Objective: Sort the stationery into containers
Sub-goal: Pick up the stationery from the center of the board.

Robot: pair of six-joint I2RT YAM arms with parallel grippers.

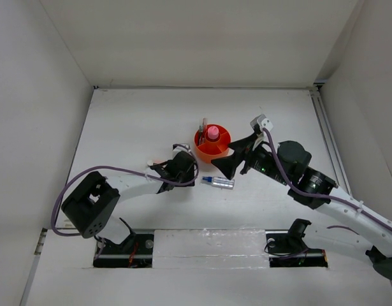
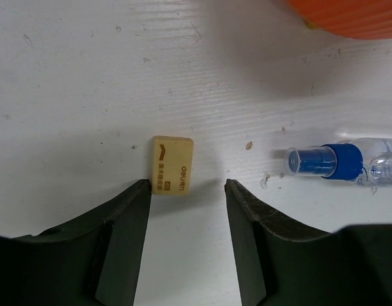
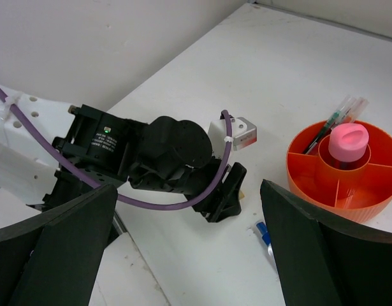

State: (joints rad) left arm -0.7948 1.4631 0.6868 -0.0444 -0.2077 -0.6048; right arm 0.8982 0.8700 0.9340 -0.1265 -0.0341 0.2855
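Observation:
The tan cube [image 2: 172, 165] lies on the table just ahead of my open left gripper [image 2: 187, 188], close to its left fingertip; in the top view my left gripper [image 1: 185, 167] hides it. The silvery tube with blue cap [image 1: 219, 182] lies flat to its right and also shows in the left wrist view [image 2: 336, 161]. The orange organizer [image 1: 220, 148] holds the pink tube [image 1: 212, 133] in its central well and the pens [image 1: 202, 124] in a far compartment. The white-pink stapler [image 3: 237, 132] lies beside the left wrist. My right gripper [image 1: 229, 156] is open and empty, next to the organizer.
White walls close in the table on the left, far and right sides. The left arm [image 3: 164, 159] lies across the near-left of the right wrist view. The organizer [image 3: 342, 172], pink tube [image 3: 348, 141] and pens [image 3: 329, 124] show at the right of that view.

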